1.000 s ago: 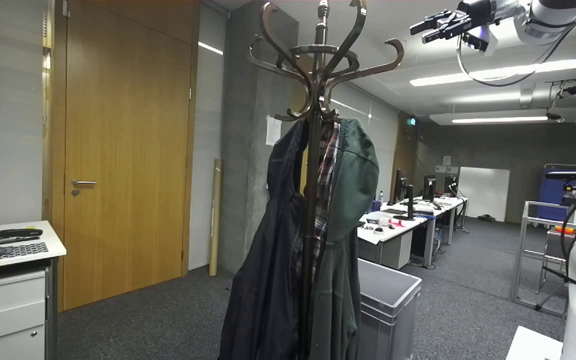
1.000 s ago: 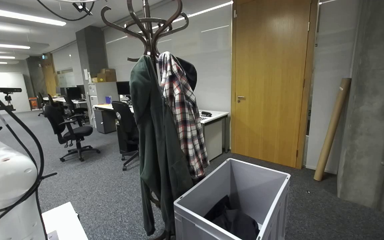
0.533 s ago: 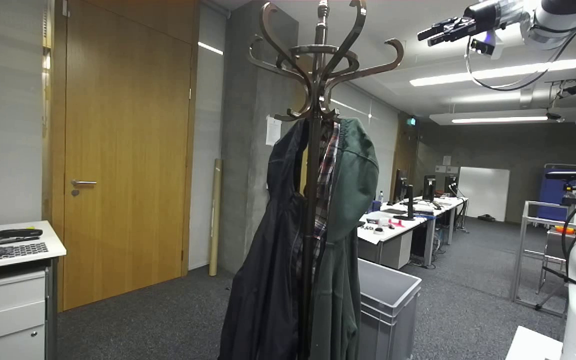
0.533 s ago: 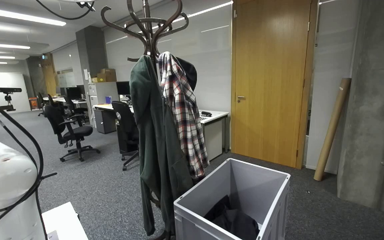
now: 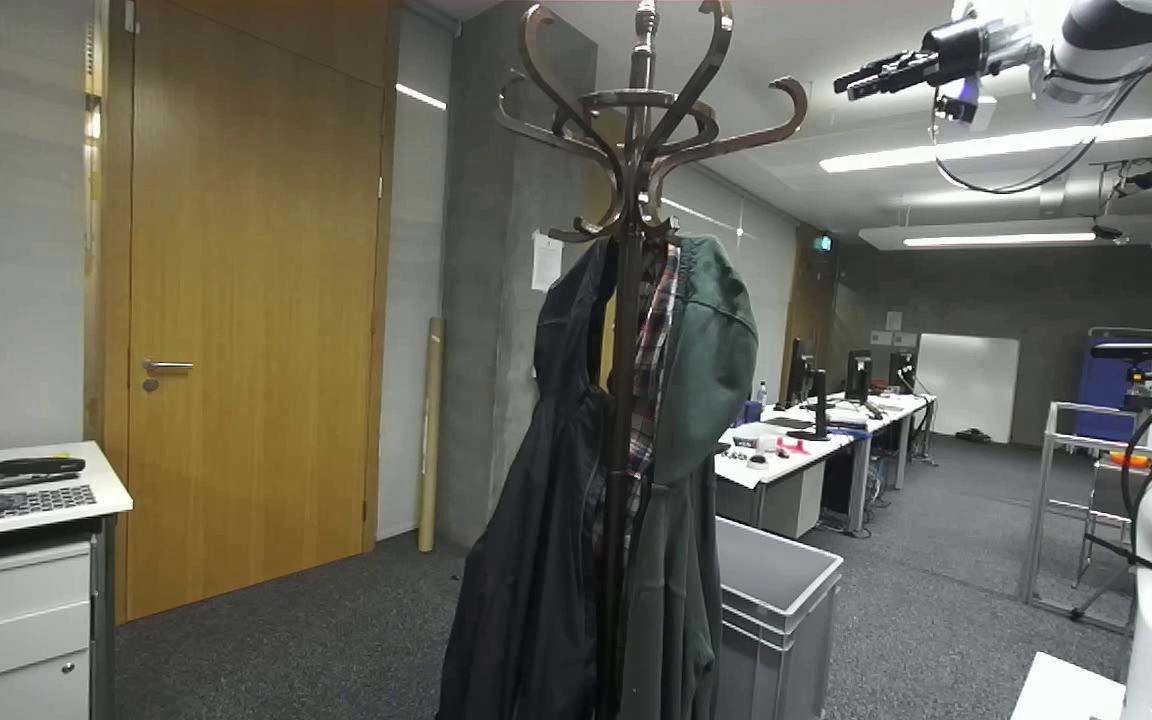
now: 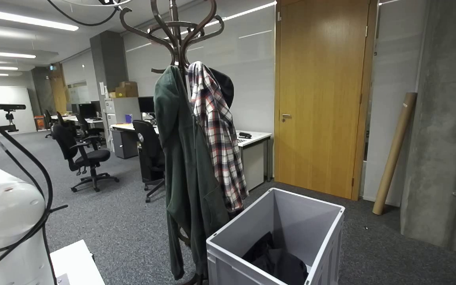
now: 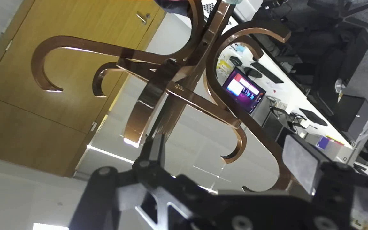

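My gripper (image 5: 844, 90) is open and empty, high at the upper right of an exterior view. In the wrist view its fingers (image 7: 228, 156) are wide apart, with the brown coat rack (image 7: 200, 107) in front of them. The rack's curved hooks fill much of that view; I cannot tell how close they are. The coat rack (image 5: 639, 100) stands upright, and also shows in an exterior view (image 6: 175, 29). On it hang a dark jacket (image 5: 536, 560), a green jacket (image 5: 706, 360) and a plaid shirt (image 6: 216, 126). The gripper itself is out of view in an exterior view.
A grey crate (image 6: 335, 225) with dark cloth (image 6: 279, 263) inside stands beside the rack. A wooden door (image 5: 256, 300), a leaning cardboard tube (image 6: 395, 154), desks (image 5: 836, 425) and office chairs (image 6: 89, 156) stand around. A cable (image 5: 1026, 188) hangs below the arm.
In an exterior view my gripper has moved slightly down and turned a little. The arm behind it and its cable have shifted. The rack, clothes and crate have not moved.
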Controlling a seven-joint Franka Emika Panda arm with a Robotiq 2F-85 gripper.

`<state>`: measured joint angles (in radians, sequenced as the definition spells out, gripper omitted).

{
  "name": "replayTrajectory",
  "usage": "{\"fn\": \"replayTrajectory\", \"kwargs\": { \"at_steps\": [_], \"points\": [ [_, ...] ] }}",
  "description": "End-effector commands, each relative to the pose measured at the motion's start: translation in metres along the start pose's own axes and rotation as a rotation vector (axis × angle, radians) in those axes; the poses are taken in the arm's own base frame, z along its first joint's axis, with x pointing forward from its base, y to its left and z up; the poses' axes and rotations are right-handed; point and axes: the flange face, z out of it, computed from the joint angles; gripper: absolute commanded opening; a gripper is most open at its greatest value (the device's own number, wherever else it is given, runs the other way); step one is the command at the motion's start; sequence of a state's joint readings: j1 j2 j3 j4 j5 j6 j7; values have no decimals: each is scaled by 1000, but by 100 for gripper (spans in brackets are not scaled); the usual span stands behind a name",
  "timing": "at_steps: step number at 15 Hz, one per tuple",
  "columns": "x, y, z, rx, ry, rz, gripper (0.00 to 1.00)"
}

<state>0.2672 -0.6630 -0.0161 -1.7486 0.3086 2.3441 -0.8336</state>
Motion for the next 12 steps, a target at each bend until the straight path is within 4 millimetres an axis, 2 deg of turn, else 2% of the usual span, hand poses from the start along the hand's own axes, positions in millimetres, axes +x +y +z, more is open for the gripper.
{"fn": "replayTrajectory", "kwargs": {
  "at_steps": [1, 12],
  "points": [
    [-1, 2, 1, -3, 7, 5, 100],
    [-3, 2, -1, 1, 14, 8, 100]
  ]
}}
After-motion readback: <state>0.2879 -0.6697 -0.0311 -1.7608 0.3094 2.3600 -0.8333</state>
